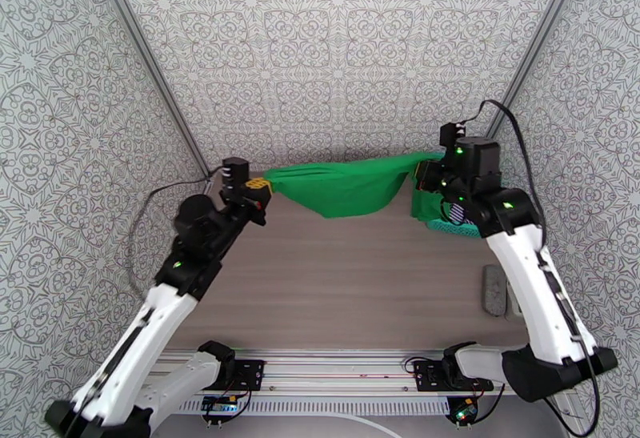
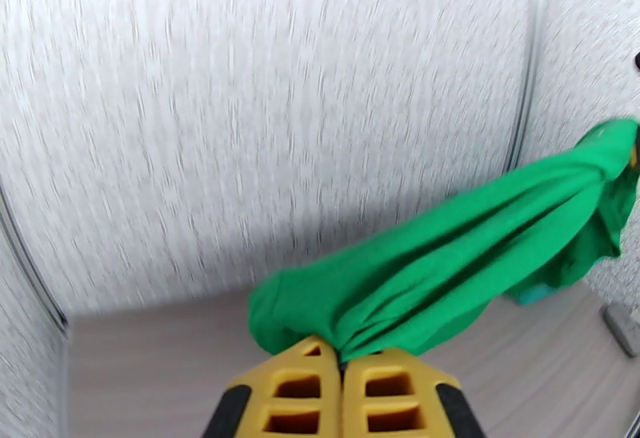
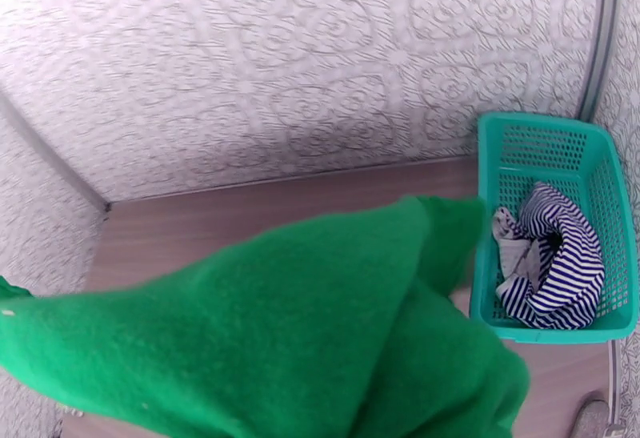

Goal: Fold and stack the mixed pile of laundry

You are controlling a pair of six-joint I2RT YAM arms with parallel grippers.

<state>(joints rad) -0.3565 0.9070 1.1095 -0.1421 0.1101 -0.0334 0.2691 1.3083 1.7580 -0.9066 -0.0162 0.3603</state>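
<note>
One striped top sits in the basket beside the green T-shirt.

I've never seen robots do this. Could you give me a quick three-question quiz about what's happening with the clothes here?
1. True or false: the green T-shirt lies flat on the table.
2. Where is the striped top? A) in the teal basket B) spread on the table C) lying on top of the T-shirt
3. How many grippers hold the T-shirt?
Key: 1 false, it hangs stretched in the air. 2 A. 3 Two: the left gripper and the right gripper each hold one end.
</note>
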